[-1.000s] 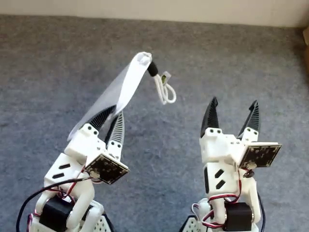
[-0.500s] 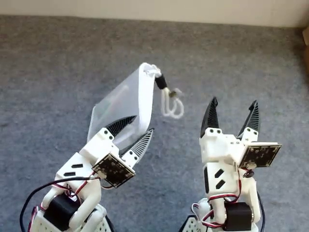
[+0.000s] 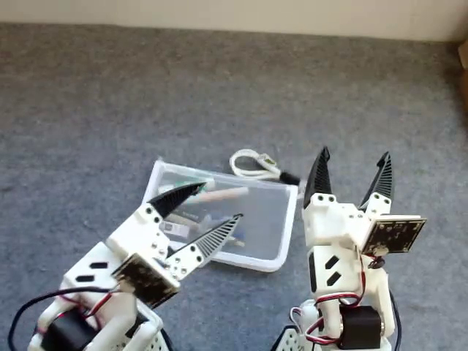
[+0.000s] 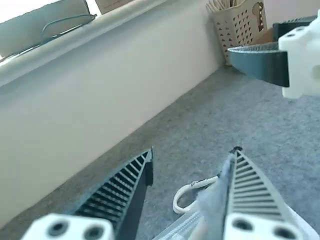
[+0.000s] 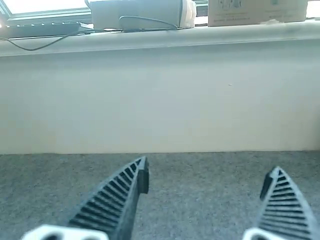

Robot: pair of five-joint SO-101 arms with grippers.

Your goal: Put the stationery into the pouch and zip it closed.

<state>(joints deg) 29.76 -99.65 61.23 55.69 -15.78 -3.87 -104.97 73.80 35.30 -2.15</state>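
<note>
Grey carpet (image 3: 88,95) is stretching away to a pale wall (image 3: 219,11) at the far edge, and the clear pouch (image 3: 267,219) is lying flat on it near the middle, toward the near side. The left gripper (image 3: 219,202) is hovering over the pouch's near left part with its fingers spread wide and grasping nothing, while the right gripper (image 3: 355,153) is standing just right of the pouch, likewise released and empty. Stationery (image 3: 227,194) is showing through the pouch's clear side, and a white cord loop (image 3: 248,164) is resting on the carpet at its far right corner.
</note>
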